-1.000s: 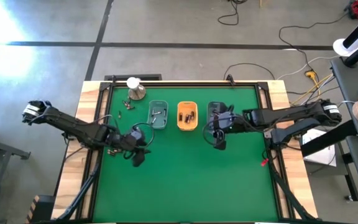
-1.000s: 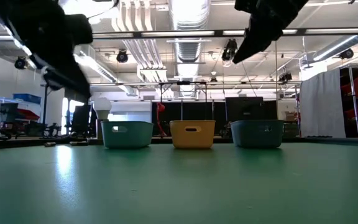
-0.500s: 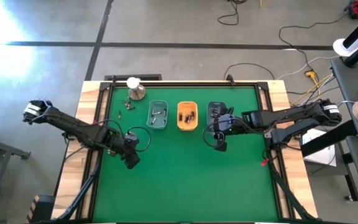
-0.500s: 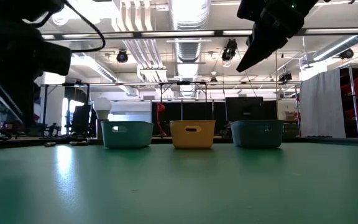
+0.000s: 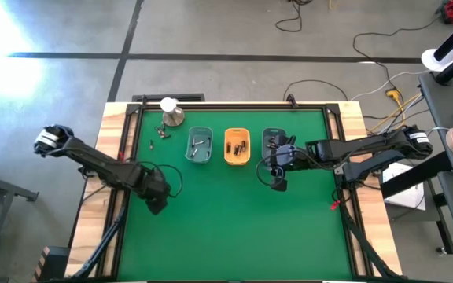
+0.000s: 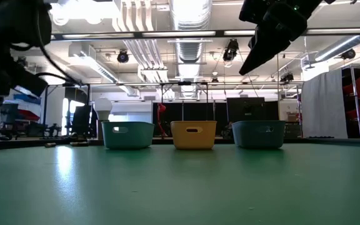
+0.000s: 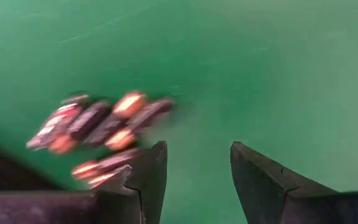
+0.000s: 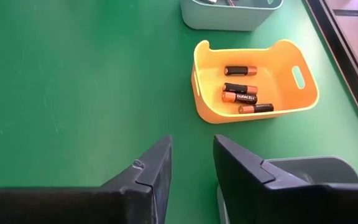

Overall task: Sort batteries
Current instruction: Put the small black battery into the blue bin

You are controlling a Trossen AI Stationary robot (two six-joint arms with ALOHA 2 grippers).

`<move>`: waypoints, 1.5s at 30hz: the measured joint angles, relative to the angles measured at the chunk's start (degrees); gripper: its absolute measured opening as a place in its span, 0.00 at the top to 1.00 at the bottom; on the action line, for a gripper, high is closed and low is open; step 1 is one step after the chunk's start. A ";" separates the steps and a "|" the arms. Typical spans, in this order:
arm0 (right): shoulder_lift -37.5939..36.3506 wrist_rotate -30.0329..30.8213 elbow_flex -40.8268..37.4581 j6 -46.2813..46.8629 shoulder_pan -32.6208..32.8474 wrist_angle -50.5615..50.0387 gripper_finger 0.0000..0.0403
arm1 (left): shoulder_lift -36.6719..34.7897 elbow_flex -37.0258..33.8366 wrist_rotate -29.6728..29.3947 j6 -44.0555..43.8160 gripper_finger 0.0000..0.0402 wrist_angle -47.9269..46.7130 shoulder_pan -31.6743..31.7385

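A green mat (image 5: pixel 234 220) covers the table (image 5: pixel 115 118), whose wooden edges show at left and right; the floor beyond is grey concrete with a dark line and loose cables. The low view looks across the mat into a large hall with ceiling ducts, lamps and shelving.

Three trays stand in a row near the far edge. The teal tray (image 5: pixel 200 145) on the left holds a few small pale items. The orange tray (image 5: pixel 237 147) in the middle holds four batteries (image 8: pixel 242 90), dark with copper ends, lying side by side. The grey tray (image 5: pixel 271 140) on the right is partly hidden by the right arm; its contents cannot be told. A metal dome (image 5: pixel 171 115) with a white ball stands by the far left corner, with small loose pieces (image 5: pixel 159 135) beside it.

The left gripper (image 7: pixel 193 180) hangs over the mat's left part, jaws apart and empty, just beside a blurred cluster of loose batteries (image 7: pixel 98 130). The right gripper (image 8: pixel 191 165) hovers near the grey tray, jaws narrowly parted, holding nothing.
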 joint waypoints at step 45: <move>0.00 -0.02 -1.44 4.07 0.00 -0.40 0.80 | 5.59 -1.01 -5.25 12.62 0.63 6.79 0.02</move>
